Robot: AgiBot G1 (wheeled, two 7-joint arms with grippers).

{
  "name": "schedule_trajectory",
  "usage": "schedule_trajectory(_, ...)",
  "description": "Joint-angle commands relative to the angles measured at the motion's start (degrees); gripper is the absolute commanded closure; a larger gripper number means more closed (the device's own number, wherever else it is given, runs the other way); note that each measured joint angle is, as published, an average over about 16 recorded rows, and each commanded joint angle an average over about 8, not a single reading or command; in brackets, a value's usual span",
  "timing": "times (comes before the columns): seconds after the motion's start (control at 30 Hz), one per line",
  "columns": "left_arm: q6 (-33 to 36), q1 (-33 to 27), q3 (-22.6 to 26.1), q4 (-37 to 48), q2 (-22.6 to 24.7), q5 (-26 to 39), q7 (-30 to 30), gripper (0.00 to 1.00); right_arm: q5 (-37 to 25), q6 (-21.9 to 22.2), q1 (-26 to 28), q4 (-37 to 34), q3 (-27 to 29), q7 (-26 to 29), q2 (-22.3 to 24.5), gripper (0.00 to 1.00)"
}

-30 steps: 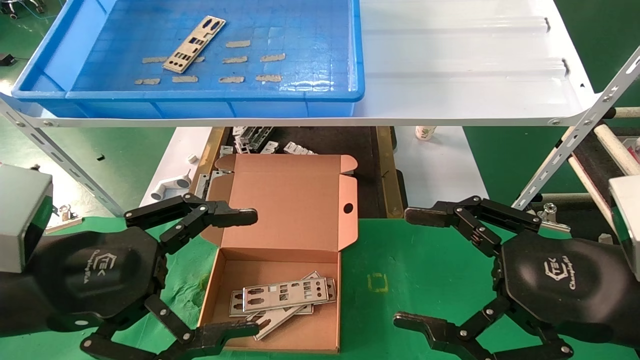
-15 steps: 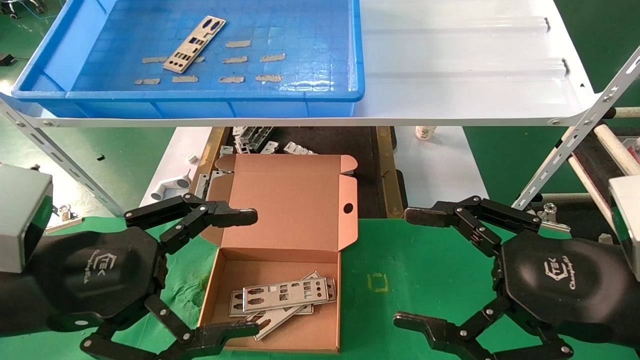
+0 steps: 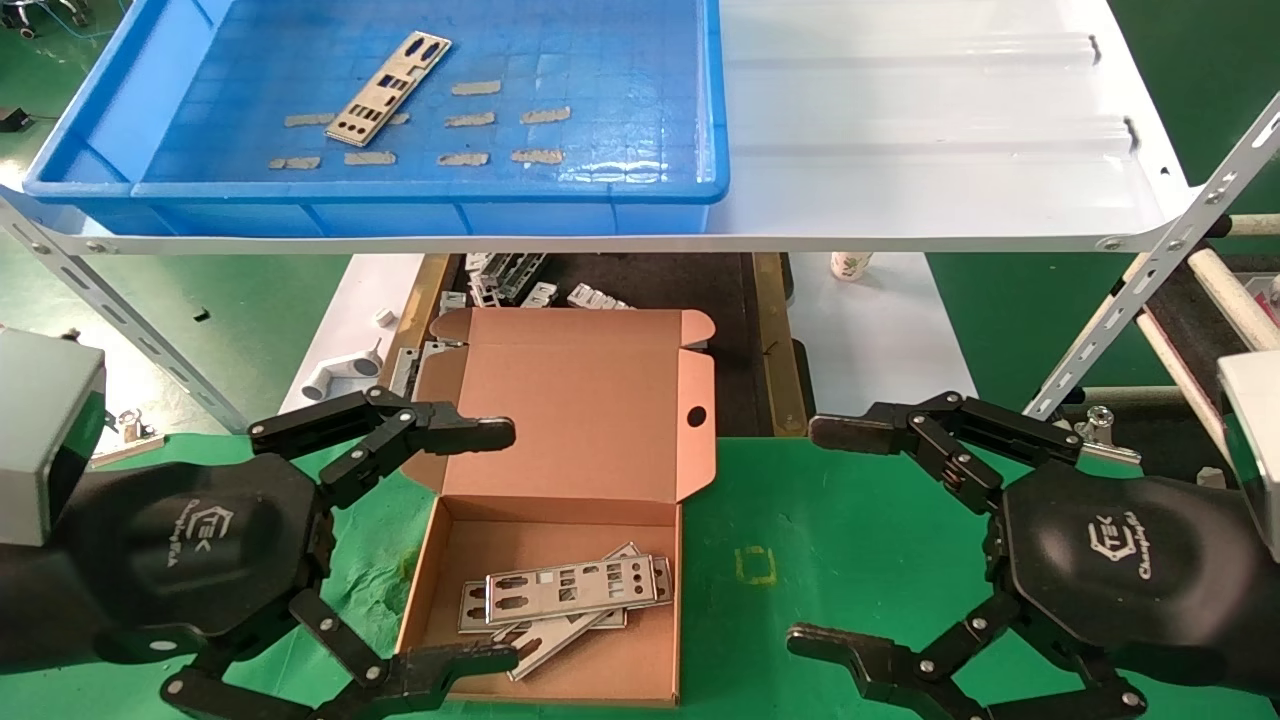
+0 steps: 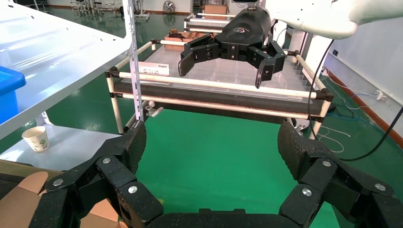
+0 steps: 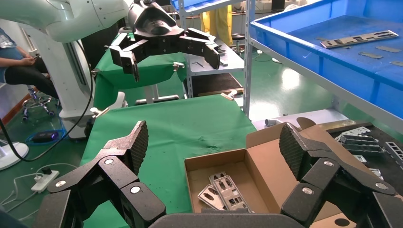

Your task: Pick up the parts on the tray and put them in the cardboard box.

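One silver-grey part lies on the floor of the blue tray up on the white shelf, and shows too in the right wrist view as a part in the tray. Below, the cardboard box stands open on the green cloth with several parts stacked in it; the box also shows in the right wrist view. My left gripper hovers open at the box's left side, empty. My right gripper hangs open and empty to the right of the box.
Beige tape scraps dot the tray floor. The white ridged shelf overhangs the far side of the box. Small metal brackets lie on the dark lower surface behind the box. A paper cup stands beyond. A slanted rack rises at right.
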Motion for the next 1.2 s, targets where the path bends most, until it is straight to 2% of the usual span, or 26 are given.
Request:
schedule_trajectory(0.03, 0.00, 0.00, 0.00, 0.00, 0.00, 0.00, 0.00, 0.00, 0.00, 0.00, 0.00, 0.00, 0.00, 0.00, 0.00, 0.00)
schedule_trajectory(1.2, 0.00, 0.00, 0.00, 0.00, 0.00, 0.00, 0.00, 0.00, 0.00, 0.00, 0.00, 0.00, 0.00, 0.00, 0.00, 0.00)
